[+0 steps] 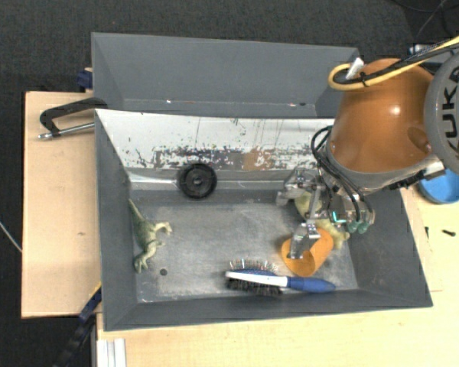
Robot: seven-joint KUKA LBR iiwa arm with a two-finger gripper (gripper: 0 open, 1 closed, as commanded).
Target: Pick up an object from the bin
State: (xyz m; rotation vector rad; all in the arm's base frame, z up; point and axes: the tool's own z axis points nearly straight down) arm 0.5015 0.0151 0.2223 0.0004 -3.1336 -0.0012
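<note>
1. Hovering at the bin's (111, 228) right front, the tool (304, 243) is sitting directly above an orange cup-like object (312, 260); whether apart or together, cannot tell.
2. Blue-handled brush (279, 282) is lying just in front of the object.

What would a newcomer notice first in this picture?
First the arm's big orange cover at the right, with the gripper below it over an orange rounded thing in the front right of the bin. Then the green toy dinosaur at the left and the blue-handled brush along the front wall.
</note>
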